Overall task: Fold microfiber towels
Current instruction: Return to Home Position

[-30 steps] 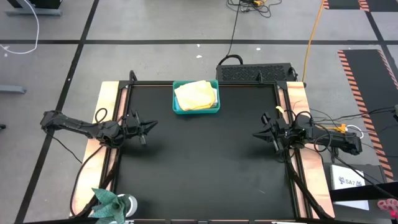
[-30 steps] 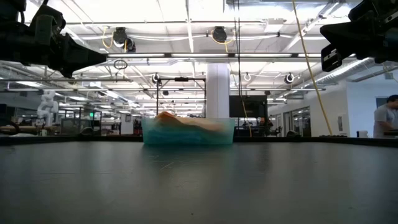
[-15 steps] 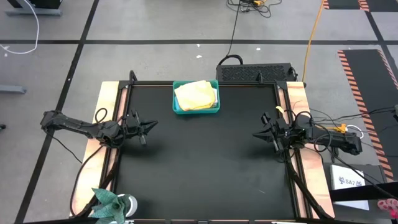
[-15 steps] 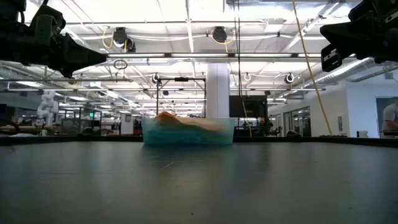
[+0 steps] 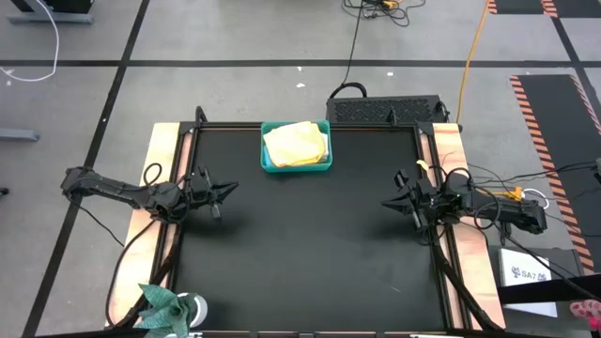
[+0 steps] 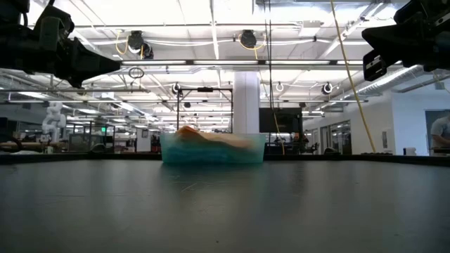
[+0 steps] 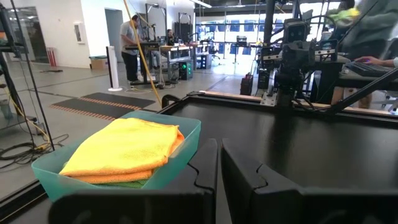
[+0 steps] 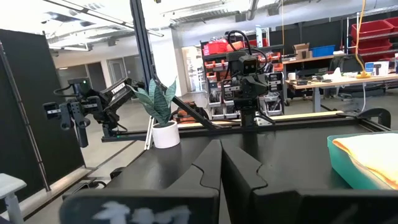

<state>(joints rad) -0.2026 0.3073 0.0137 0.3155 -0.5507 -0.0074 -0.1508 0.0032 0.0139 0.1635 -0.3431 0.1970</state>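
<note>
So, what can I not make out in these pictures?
High view: whatever lies under the orange-yellow towel, covered by it in the bin.
Low view: the stack's colours, dimmed by the bin's translucent wall.
Right wrist view: most of the bin, cut off by the edge.

Item: white box (image 5: pixel 526 272), lower right of the high view, off the table's right edge. It carries dark print, apparently "5A7", too small to confirm. Remaining views: no legible text, labels, brands, numbers or signs, except white brand lettering on the black arm at left in the right wrist view.
</note>
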